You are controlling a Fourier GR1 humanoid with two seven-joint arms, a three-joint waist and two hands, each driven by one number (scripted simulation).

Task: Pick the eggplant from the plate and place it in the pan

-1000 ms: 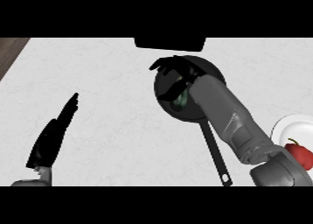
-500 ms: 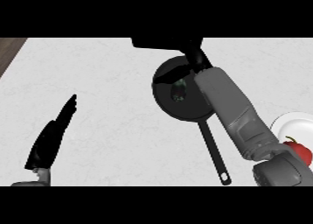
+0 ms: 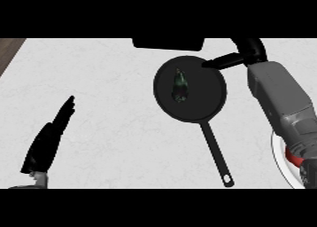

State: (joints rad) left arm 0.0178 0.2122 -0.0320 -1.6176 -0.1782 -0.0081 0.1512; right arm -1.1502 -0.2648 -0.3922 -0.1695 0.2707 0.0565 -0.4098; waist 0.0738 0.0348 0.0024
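Black against the white counter (image 3: 109,88), the left hand (image 3: 50,137) rests at the lower left with its fingers straight and together, holding nothing. At the middle the dark eggplant (image 3: 180,85) lies inside the black pan (image 3: 202,104), whose handle points toward the lower edge. Just beside the pan's upper right rim the right hand (image 3: 251,48) hangs with relaxed fingers around nothing, and its grey forearm crosses a white plate (image 3: 280,168) bearing something red (image 3: 293,155).

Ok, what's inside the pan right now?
The eggplant lies inside the pan, left of its centre; nothing else shows in it. The right robot hand covers a small part of the upper right rim.
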